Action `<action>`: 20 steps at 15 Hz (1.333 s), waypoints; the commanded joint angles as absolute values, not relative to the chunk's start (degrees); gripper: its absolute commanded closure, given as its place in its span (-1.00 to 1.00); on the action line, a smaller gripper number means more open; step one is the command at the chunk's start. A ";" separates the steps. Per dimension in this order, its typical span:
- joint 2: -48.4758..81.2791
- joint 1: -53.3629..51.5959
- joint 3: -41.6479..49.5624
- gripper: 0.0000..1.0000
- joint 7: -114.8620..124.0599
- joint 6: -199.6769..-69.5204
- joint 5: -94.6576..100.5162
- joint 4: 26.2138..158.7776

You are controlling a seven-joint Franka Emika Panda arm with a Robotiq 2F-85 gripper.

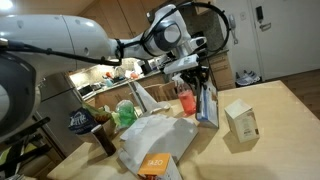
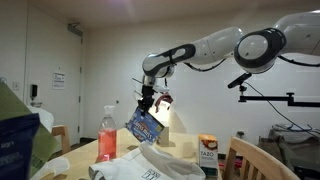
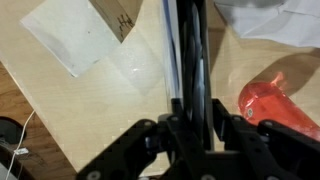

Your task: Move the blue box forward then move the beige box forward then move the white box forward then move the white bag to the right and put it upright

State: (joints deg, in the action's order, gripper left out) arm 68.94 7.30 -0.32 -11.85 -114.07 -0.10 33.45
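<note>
The blue box (image 1: 206, 104) leaned toward the desk's (image 1: 285, 110) far edge, just beside the red bottle (image 1: 186, 98), likely tipped because it was being handled by its top. Its slim top edge ran between the jaws of the gripper (image 3: 188, 100). Whether they were pinching it or slack, I couldn't tell.

Colours seen
The blue box (image 1: 207, 106) was dark blue, white-patched; the beige box (image 1: 241, 120) cream; the white bag (image 1: 160, 135) white.

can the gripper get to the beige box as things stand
Likely yes: the beige box stands apart on bare table, but the gripper straddles the blue box and must clear it first.
</note>
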 commanded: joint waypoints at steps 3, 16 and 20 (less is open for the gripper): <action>70.69 7.51 -0.09 -0.61 -11.01 -110.32 -0.13 30.29; 67.78 4.38 2.83 0.28 -9.08 -111.20 4.36 31.47; 68.20 4.81 1.85 0.90 -10.02 -111.88 3.27 33.09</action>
